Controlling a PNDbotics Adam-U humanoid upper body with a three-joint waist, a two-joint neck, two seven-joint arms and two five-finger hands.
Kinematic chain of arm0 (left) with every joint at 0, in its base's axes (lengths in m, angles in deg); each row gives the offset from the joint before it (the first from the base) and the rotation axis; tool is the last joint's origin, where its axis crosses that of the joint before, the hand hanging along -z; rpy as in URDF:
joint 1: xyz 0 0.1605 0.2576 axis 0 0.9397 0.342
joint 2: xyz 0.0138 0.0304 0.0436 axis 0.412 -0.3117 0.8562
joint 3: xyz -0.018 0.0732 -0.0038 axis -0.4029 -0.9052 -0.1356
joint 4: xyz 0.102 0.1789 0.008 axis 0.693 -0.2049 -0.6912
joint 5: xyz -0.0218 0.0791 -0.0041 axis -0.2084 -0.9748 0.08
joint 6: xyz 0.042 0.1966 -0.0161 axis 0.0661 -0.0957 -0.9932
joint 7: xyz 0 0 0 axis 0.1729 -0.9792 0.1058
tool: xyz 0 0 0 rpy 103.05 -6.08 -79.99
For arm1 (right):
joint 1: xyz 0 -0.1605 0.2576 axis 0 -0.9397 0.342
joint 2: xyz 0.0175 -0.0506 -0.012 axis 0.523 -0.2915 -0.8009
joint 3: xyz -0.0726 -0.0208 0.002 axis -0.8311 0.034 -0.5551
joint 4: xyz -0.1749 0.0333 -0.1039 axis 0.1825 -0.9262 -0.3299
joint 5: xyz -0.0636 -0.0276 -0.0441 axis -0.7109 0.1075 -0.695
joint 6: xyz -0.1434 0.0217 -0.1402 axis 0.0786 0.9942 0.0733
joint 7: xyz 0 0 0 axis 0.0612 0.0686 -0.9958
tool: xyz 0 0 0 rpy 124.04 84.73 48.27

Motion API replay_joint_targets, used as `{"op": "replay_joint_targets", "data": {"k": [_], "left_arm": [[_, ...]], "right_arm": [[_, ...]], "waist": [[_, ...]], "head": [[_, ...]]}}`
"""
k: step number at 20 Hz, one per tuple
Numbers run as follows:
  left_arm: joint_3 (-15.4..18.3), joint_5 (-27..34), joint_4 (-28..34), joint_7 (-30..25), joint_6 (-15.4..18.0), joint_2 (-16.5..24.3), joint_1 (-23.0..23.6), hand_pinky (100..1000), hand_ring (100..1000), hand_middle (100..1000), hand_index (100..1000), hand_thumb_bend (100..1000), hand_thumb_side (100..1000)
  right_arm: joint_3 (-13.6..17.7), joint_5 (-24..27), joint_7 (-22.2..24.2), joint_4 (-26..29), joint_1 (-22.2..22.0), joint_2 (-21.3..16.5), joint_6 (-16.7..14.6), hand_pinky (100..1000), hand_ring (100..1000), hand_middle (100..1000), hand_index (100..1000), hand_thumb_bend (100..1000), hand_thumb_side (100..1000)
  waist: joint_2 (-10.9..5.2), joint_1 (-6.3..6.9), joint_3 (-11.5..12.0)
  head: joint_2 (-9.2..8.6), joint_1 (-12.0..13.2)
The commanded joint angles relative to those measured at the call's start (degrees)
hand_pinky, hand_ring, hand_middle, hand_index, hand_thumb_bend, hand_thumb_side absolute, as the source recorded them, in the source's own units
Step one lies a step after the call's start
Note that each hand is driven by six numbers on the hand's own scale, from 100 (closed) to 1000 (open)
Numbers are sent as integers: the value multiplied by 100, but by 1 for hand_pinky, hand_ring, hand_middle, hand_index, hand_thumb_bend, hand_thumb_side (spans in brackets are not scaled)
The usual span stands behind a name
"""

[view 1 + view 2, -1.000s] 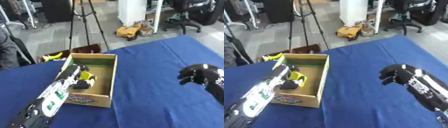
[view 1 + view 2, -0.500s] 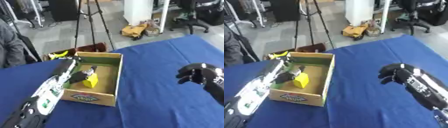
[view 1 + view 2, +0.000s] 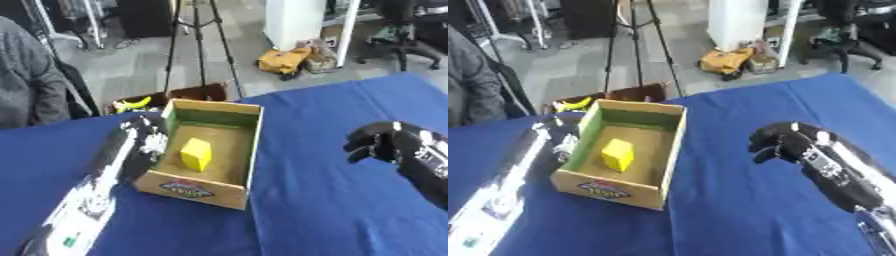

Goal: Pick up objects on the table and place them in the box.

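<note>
Just right of the left hand (image 3: 144,142), fingers relaxed and empty, yellow block (image 3: 195,154) lies inside the box (image 3: 252,150). Lift clear without nudging the wall. Right hand (image 3: 779,144) curled, idle.

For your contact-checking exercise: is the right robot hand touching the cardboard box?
Apart. The left eye view shows the right robot hand well to the right of the cardboard box, with bare blue tablecloth between them.
</note>
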Motion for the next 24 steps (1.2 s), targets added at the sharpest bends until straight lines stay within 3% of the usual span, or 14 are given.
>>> {"op": "replay_joint_targets", "data": {"k": [1, 8, 9, 10, 11, 18, 22, 24], "left_arm": [[-444, 314, 585, -194, 314, -126, 258, 578, 684, 680, 793, 122, 1000], [-891, 975, 1240, -404, 636, -106, 1263, 574, 676, 669, 784, 123, 1000], [-899, 1071, 1306, -411, 635, -111, 1348, 567, 667, 671, 786, 131, 1000], [-912, 1167, 1346, -383, 644, -161, 1459, 568, 670, 678, 786, 131, 1000], [-936, 1272, 1368, -361, 659, -185, 1540, 567, 676, 695, 790, 130, 1000], [-980, 1957, 1388, -435, 651, -121, 1666, 575, 714, 746, 822, 124, 1000], [-937, 2357, 1436, -557, 608, -44, 1655, 577, 721, 764, 827, 122, 1000], [-907, 2561, 1456, -622, 578, -9, 1648, 579, 723, 766, 830, 123, 1000]], "right_arm": [[-65, -48, 161, 109, 100, -103, -43, 686, 740, 706, 755, 100, 704], [-201, -203, 521, 69, 56, -51, -146, 684, 730, 686, 710, 100, 668], [-204, -223, 546, 64, 55, -69, -157, 625, 621, 570, 518, 212, 458], [-197, -281, 568, 55, 48, -95, -180, 616, 612, 561, 509, 265, 441], [-197, -366, 573, 48, 42, -104, -211, 610, 606, 554, 497, 403, 414], [-265, -1034, 249, -2, 34, -97, -392, 600, 594, 535, 421, 585, 336], [-349, -1398, 40, -7, 30, -48, -471, 597, 593, 531, 390, 591, 325], [-374, -1463, -45, -9, 32, -34, -500, 595, 591, 527, 362, 505, 350]], "waist": [[-84, -65, 77], [-208, -86, 156], [-226, -101, 173], [-252, -115, 196], [-269, -123, 209], [-303, -167, 237], [-301, -188, 256], [-293, -196, 261]], "head": [[31, -33], [114, -6], [133, -17], [164, -32], [191, -39], [274, -73], [278, -108], [281, -118]]}}
